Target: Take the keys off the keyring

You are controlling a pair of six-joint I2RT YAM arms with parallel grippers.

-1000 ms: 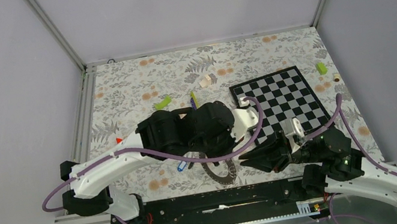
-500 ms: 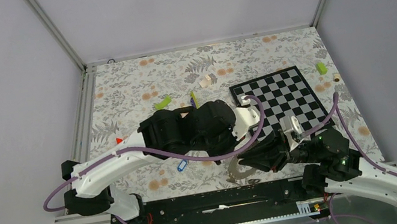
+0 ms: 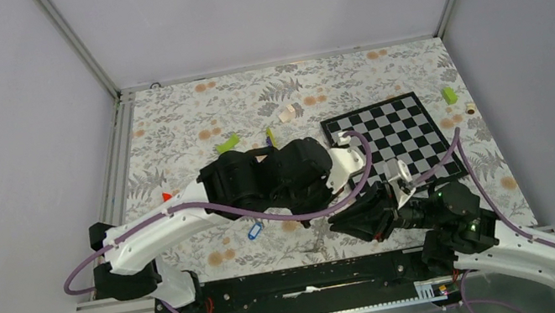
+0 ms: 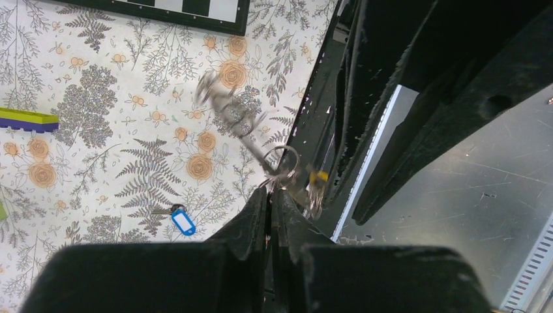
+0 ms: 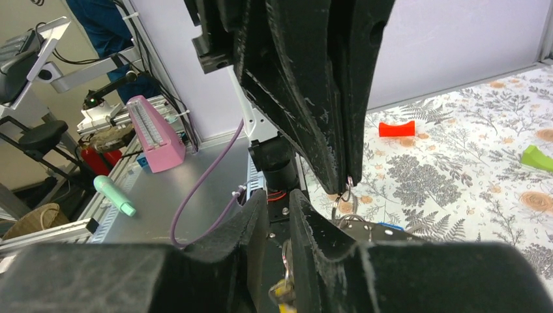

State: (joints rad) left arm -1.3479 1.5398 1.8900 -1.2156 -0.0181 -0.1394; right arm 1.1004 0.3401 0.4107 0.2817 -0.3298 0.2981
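Note:
My left gripper (image 4: 269,190) is shut on the thin silver keyring (image 4: 282,160), which hangs off the table and looks blurred. In the right wrist view the keyring (image 5: 342,202) dangles from the left gripper's tip (image 5: 345,182). My right gripper (image 5: 278,195) comes in from the right, tip to tip with the left gripper (image 3: 316,211). Its jaws stand a narrow gap apart, open around a yellow key (image 5: 283,295) with a small ring above it. The yellow key (image 4: 318,177) also shows blurred beside the keyring. A blue key (image 3: 255,230) lies loose on the floral cloth to the left.
A checkerboard (image 3: 394,137) lies at the right rear. Lime-green blocks (image 3: 228,143) (image 3: 448,95), a thin yellow-green stick (image 3: 269,137) and a red block (image 3: 167,195) are scattered on the cloth. The black rail (image 3: 295,281) runs along the near edge just below the grippers.
The keyring still hangs above the cloth. My right gripper and the left gripper have barely moved.

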